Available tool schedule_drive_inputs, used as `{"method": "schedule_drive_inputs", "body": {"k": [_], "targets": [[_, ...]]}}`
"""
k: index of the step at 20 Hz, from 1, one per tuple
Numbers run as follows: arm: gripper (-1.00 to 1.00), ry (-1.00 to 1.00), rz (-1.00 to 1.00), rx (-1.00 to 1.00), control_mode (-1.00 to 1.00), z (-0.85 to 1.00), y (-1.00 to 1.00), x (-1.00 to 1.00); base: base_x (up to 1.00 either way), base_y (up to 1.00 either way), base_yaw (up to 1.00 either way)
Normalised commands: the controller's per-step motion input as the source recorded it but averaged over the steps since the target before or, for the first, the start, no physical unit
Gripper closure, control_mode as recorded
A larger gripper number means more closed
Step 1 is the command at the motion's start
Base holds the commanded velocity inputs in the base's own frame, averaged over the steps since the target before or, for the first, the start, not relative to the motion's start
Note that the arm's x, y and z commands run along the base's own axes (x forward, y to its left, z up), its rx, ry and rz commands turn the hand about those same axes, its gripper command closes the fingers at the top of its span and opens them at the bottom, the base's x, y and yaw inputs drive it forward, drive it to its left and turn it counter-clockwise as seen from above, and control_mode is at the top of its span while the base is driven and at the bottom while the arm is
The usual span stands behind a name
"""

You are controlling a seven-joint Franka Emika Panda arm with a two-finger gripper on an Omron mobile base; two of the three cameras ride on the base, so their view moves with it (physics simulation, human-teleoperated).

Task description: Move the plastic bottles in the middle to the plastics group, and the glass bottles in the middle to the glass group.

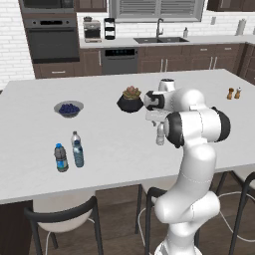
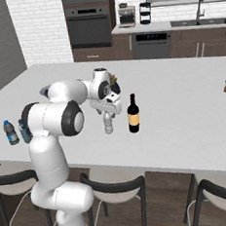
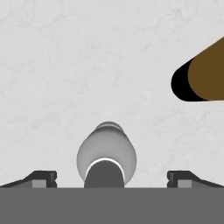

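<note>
A clear plastic bottle with a dark grey cap stands upright in the middle of the island. My gripper hangs open directly over it, pointing straight down. In the hand view the bottle's top sits centred between the two fingertips, untouched. The dark glass bottle with a tan label stands just right of it. At the left, near the front edge, stand the blue-label bottle and a blue-tinted bottle. Two tiny wooden mills stand far right.
A dark pot with a plant stands just behind the gripper. A bowl of blueberries sits at the left. Black stools line the near edge of the white island.
</note>
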Motion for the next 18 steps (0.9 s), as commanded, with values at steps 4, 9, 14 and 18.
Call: {"method": "schedule_drive_inputs", "body": {"k": [4, 9, 14, 18], "targets": [[-1.00, 0.00, 0.00, 0.00, -1.00, -0.07, 0.00, 0.00, 0.00, 0.00, 0.00], [-1.00, -0.02, 0.00, 0.00, -1.00, -0.02, 0.00, 0.05, 0.00, 0.00, 0.00], [-1.00, 0.00, 0.00, 0.00, -1.00, -0.17, 0.00, 0.00, 0.00, 0.00, 0.00], [-1.00, 0.00, 0.00, 0.00, -1.00, -0.08, 0.00, 0.00, 0.00, 0.00, 0.00]]}}
